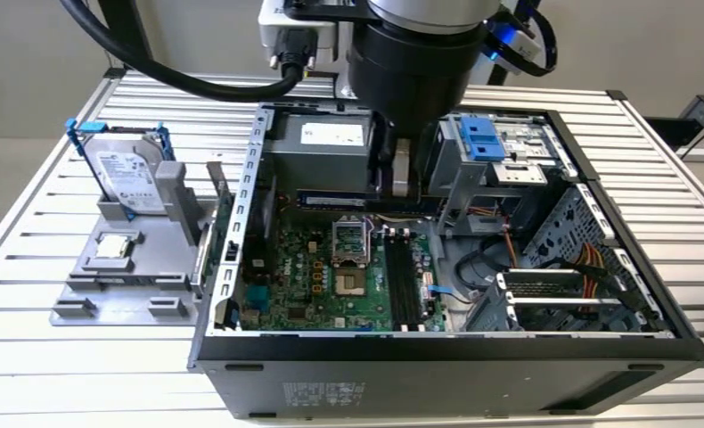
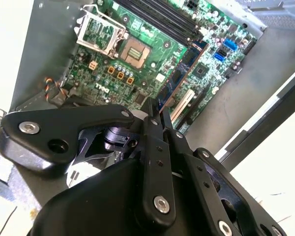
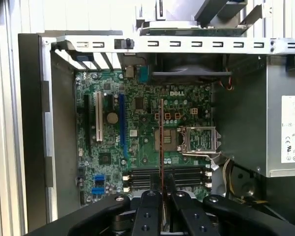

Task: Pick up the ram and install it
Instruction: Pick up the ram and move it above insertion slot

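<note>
My gripper [image 1: 402,176] is inside the open computer case, shut on the ram [image 1: 358,199], a long thin stick with dark chips. It holds the ram on edge above the motherboard [image 1: 316,276], near the processor socket [image 1: 349,239]. In the first wrist view the ram [image 3: 161,142] shows edge-on, running out from between the fingertips of the gripper [image 3: 161,192]. It lies crosswise to the black memory slots [image 3: 167,178]. In the second wrist view the ram [image 2: 181,78] reaches from the gripper [image 2: 157,112] over the green board. The memory slots [image 1: 402,287] lie nearer the case front.
The case wall [image 1: 447,343] surrounds the board. A grey power supply [image 1: 323,143] sits behind the ram and a drive cage [image 1: 495,152] stands to the exterior view's right. Outside, a grey holder [image 1: 120,285] carries a hard drive [image 1: 126,174] and a silver processor chip [image 1: 114,245].
</note>
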`<state>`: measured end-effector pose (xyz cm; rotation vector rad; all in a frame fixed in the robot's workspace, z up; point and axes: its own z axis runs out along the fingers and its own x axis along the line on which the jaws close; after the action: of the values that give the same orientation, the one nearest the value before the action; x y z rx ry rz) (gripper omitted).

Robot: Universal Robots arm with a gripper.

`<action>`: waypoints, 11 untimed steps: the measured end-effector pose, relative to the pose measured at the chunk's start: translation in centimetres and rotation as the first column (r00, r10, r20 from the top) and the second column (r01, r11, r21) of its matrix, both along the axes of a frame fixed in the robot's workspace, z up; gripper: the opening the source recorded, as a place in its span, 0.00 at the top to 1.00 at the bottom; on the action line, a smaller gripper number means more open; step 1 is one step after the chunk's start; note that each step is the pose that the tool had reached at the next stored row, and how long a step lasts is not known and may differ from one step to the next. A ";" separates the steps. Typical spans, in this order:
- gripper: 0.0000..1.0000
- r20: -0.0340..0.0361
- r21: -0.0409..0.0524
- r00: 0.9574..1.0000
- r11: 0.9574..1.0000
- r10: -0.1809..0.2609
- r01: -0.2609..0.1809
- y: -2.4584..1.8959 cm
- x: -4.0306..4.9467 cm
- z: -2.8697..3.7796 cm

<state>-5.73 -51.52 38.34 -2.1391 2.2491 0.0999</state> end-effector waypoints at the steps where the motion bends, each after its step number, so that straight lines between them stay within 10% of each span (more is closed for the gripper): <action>1: 1.00 0.000 0.000 1.000 1.000 0.000 0.000 0.00 0.16 0.00; 11: 1.00 0.000 0.000 1.000 1.000 0.000 0.000 0.00 1.25 0.00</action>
<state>-4.48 -51.52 38.34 -2.1389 2.2492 0.0999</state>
